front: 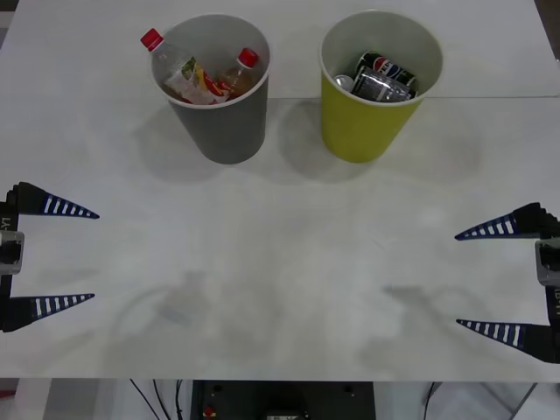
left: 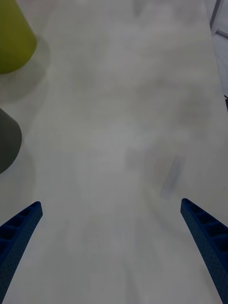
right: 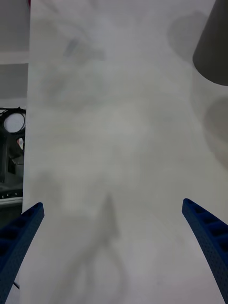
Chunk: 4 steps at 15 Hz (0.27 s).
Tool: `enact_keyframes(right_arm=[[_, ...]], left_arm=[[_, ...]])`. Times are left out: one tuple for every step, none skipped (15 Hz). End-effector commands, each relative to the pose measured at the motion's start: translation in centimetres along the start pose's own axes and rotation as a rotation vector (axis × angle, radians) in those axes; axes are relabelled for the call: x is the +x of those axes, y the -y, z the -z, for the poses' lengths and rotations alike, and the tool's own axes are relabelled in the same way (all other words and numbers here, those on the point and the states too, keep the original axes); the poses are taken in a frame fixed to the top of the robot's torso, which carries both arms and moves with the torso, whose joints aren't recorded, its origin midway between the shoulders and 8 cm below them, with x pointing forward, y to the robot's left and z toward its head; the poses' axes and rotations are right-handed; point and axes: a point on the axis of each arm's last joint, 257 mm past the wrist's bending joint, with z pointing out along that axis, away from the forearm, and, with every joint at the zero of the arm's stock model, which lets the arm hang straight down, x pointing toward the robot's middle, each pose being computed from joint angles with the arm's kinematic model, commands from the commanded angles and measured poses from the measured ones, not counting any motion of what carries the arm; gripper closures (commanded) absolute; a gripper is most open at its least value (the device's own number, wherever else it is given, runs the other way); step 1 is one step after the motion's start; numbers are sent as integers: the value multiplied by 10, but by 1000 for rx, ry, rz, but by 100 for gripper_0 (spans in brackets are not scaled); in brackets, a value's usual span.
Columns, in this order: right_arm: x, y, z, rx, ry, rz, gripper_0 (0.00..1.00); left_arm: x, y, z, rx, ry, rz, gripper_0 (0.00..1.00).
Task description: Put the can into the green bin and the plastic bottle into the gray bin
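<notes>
The gray bin stands at the back left of the white table. In it the plastic bottle leans with its red cap over the rim. The green bin stands to its right and holds a dark can on top of a crumpled silver one. My left gripper hovers open at the table's left edge, well in front of the bins. My right gripper hovers open at the right edge, nothing between its fingers. The right wrist view shows my right gripper and the gray bin. The left wrist view shows my left gripper, the green bin and the gray bin.
A second red-capped bottle with an amber body also stands in the gray bin. The table's front edge runs just in front of the grippers, with cables and the robot base below it. A seam crosses the table behind the bins.
</notes>
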Motion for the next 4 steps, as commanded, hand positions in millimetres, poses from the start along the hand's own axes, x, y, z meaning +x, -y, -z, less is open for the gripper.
enact_keyframes(right_arm=[[4,-6,-1,-2,-2,-10,0],[4,-6,-1,-2,-2,-10,0],[4,-6,-1,-2,-2,-10,0],[4,-6,-1,-2,-2,-10,0]], left_arm=[[0,0,0,0,0,0,0],[0,0,0,0,0,0,0],[0,0,0,0,0,0,0],[0,0,0,0,0,0,0]])
